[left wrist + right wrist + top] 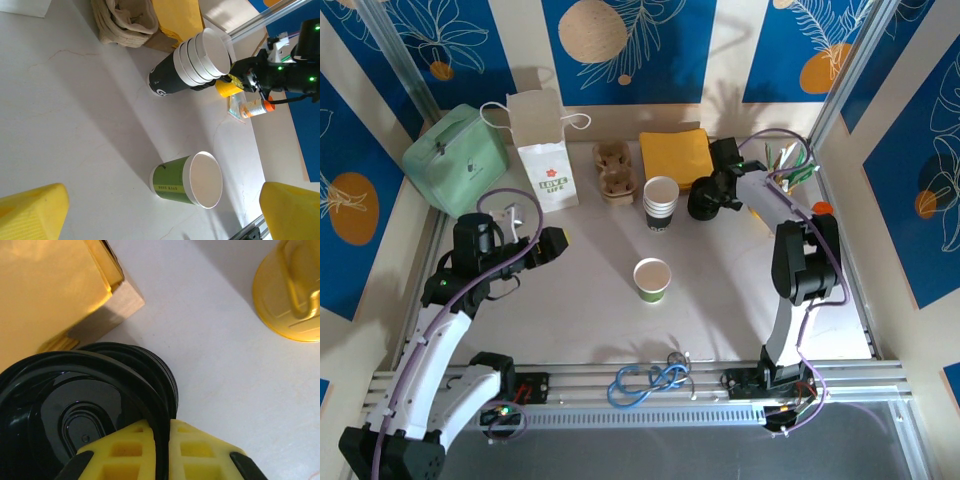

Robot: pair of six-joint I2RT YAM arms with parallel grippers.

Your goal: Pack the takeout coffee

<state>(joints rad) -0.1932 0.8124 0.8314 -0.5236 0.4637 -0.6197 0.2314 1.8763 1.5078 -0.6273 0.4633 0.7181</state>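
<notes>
1. Right pincer point(708, 196) point(162, 434): yellow fingers point(200, 450) pressed almost together, thin rim of a black lid point(75, 405) clamped between them. Lid uppermost on a stack of like lids point(702, 203); whether raised clear of the ones beneath cannot be told.
2. Left pincer point(552, 243) point(160, 216): spread wide, fingers point(30, 212) far apart, nothing held or touched.
3. Green cup point(652, 279) point(187, 179): upright and open-mouthed on the table point(720, 300), just ahead of the left pincer and in line with its gap, untouched; well apart from the right pincer.
4. Cup stack point(660, 203) point(195, 62): black nested cups with white insides, upright, just beside the right pincer on its left-arm side; beyond the green cup as seen from the left pincer.
5. Yellow napkin pile point(677, 155) point(45, 285): directly beyond the right pincer, its corner next to the lid stack.
6. Cup carrier point(615, 170), paper bag point(542, 150), green soft bag point(455, 160): lined up along the far side, beyond the left pincer.
7. Yellow round item point(290, 295): near the right pincer, on the side away from the lids; kind not discernible.
</notes>
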